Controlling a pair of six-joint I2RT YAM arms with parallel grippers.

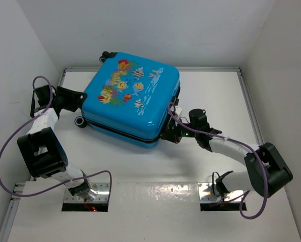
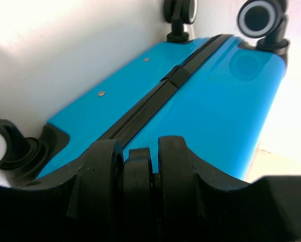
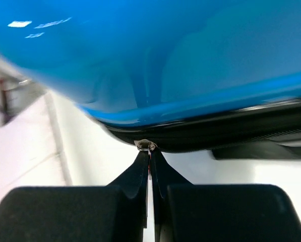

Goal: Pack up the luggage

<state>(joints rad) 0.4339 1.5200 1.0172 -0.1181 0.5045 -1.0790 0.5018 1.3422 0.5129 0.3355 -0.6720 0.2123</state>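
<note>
While the luggage (image 1: 132, 96) is lying closed and flat on the white table (image 1: 211, 96), both claws are working at its edges.

The case is sitting fish print up toward the back of the table, with its wheeled end pointing to the left arm. The right gripper (image 3: 149, 154) is reaching in at the near right corner, its jaws pressed fully together. They are pinching a small silvery zipper pull (image 3: 146, 145), which is hanging just under the black zipper band (image 3: 216, 128). The left gripper (image 1: 75, 99) is standing against the wheeled end with its jaws set about halfway. A black twin wheel (image 2: 136, 186) is sitting between them, and the dark fingers are hugging it on both sides, so they appear to be clamping it, though the exact contact is hard to make out. Three other wheels are showing in the left wrist view, apart from the claw.
</note>
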